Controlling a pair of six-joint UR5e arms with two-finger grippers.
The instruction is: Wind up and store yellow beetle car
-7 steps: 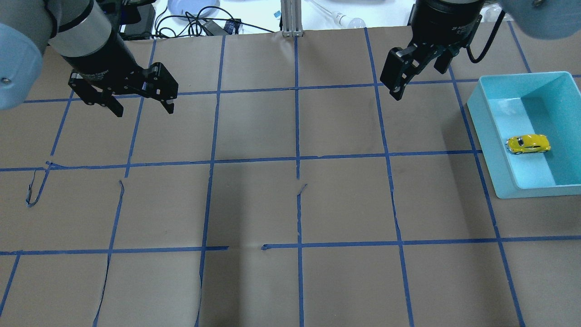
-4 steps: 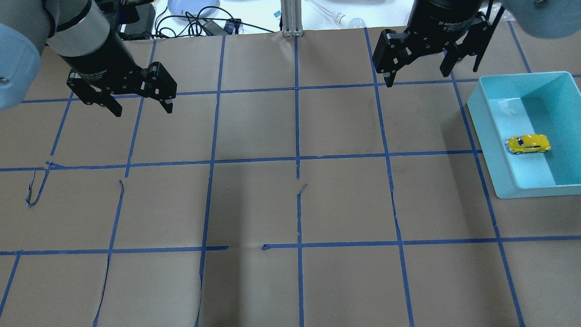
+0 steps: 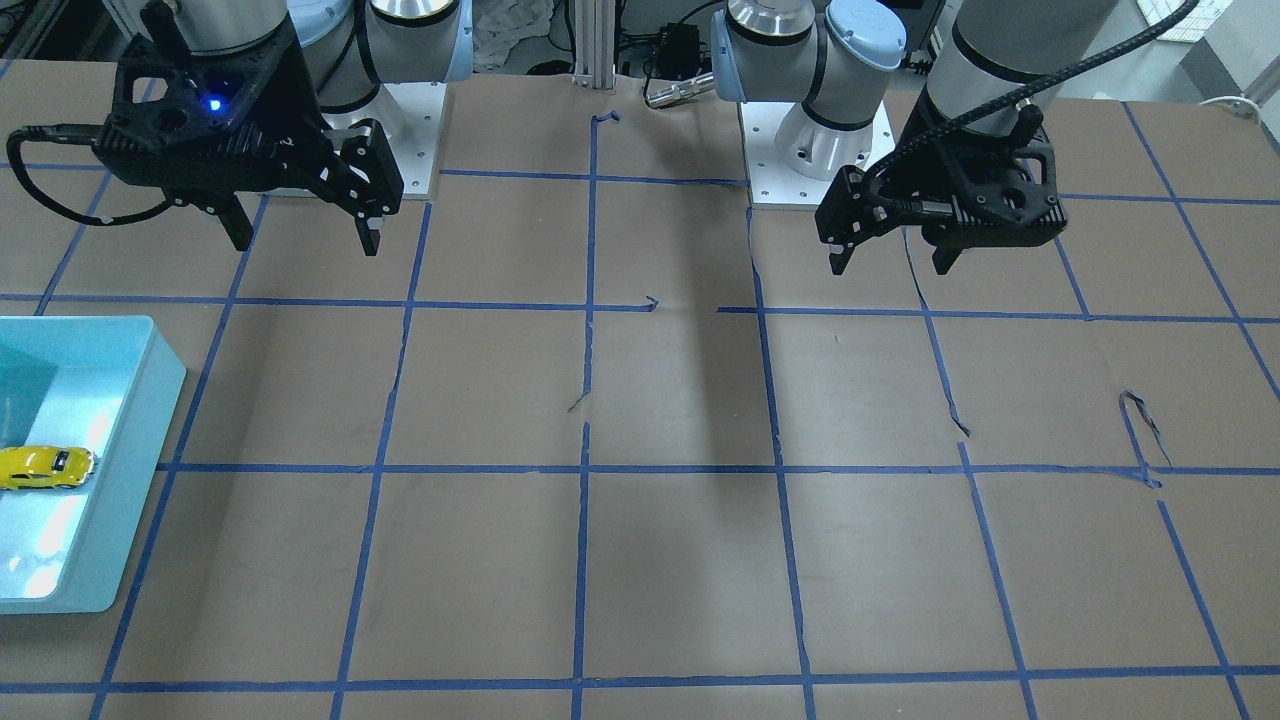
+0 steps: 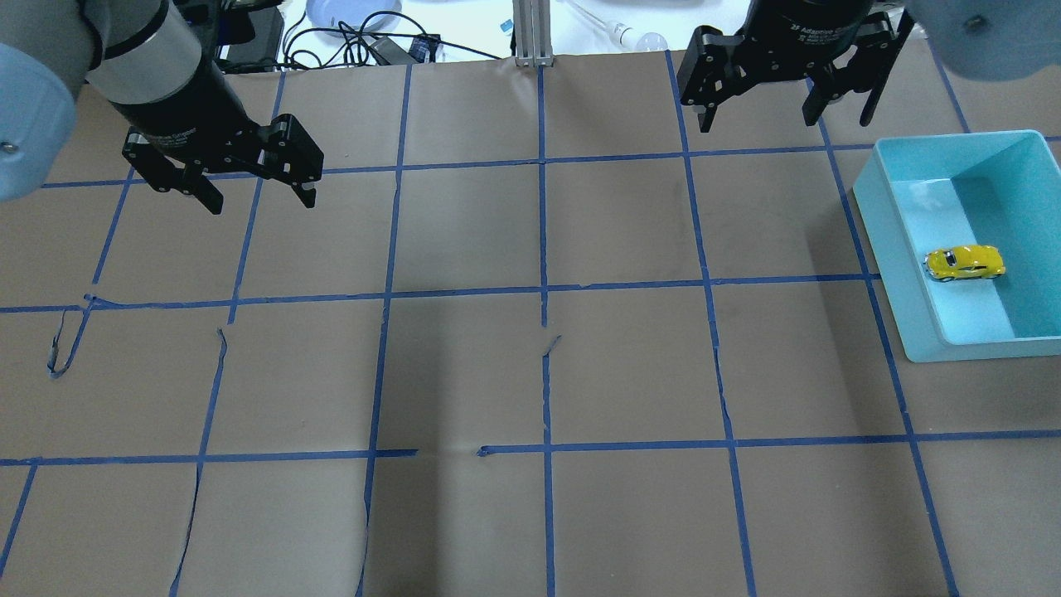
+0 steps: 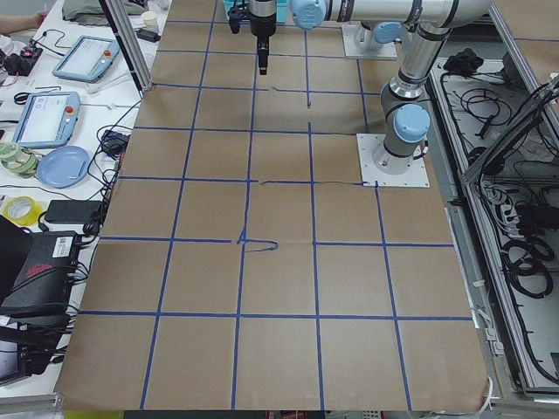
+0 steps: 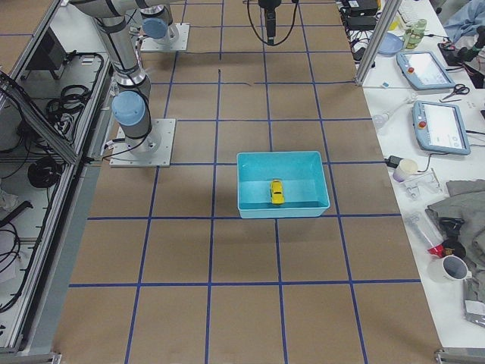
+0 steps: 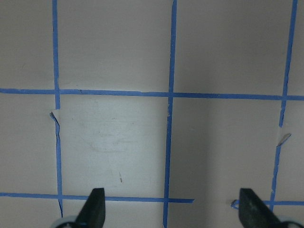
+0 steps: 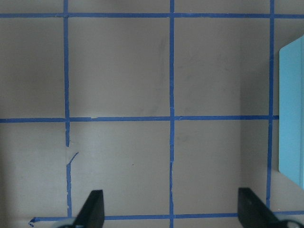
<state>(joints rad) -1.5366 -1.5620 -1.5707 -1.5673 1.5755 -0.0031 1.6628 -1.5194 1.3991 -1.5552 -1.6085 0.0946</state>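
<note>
The yellow beetle car [image 4: 964, 264] lies on the floor of a teal bin [image 4: 970, 350] at the table's right side, also seen in the front view as the car [image 3: 40, 466] and from the right end as the car [image 6: 276, 192]. My right gripper [image 4: 756, 124] hangs open and empty over the far part of the table, left of the bin and well away from the car. My left gripper [image 4: 264, 202] hangs open and empty over the far left. Each wrist view shows spread fingertips above bare paper: left gripper [image 7: 173, 211], right gripper [image 8: 173, 211], the latter with the bin's edge at the right.
Brown paper with a blue tape grid [image 4: 544, 290] covers the table, torn in places. The bin [image 3: 135, 470] is the only container on it. Cables, a blue plate [image 4: 348, 12] and a metal post [image 4: 533, 33] lie beyond the far edge.
My right gripper has turned at the wrist and drawn back toward the table's far edge, staying open. The left gripper and the car have stayed in place.
</note>
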